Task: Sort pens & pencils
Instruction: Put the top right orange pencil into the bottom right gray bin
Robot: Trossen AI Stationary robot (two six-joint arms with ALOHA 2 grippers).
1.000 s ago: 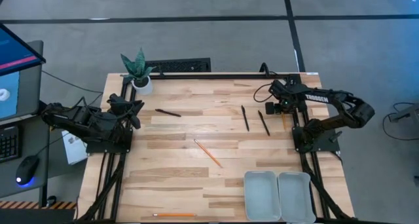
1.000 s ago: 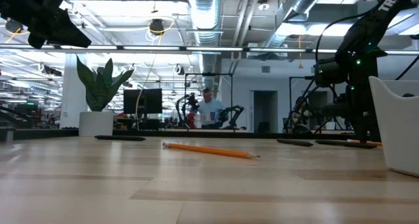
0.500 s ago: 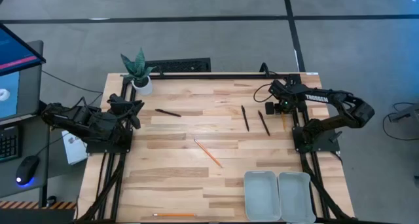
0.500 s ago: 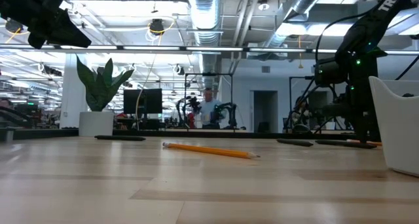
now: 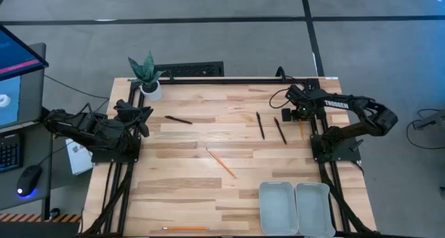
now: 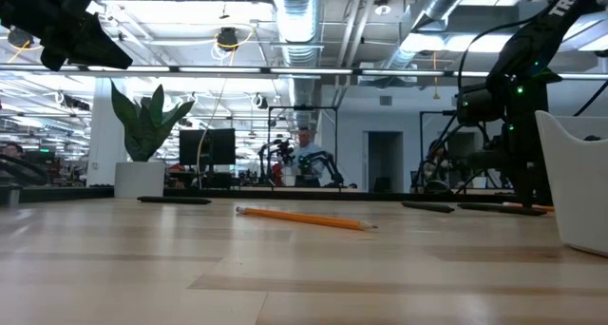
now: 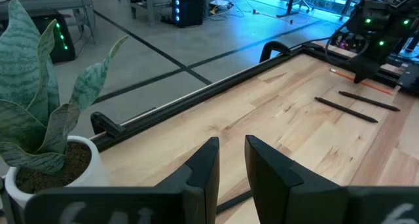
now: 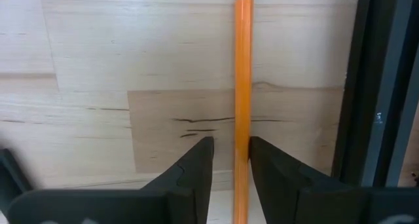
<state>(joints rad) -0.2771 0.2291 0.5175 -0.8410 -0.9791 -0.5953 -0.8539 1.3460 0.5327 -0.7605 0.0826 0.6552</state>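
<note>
The right gripper is down at the right edge of the tabletop, its jaws partly open around an orange pencil that runs lengthwise between them, lying along the wood beside the black frame rail. Two black pens lie just beside it; a third pen and another pencil lie farther left. The left gripper waits near the potted plant, jaws slightly apart, empty.
</note>
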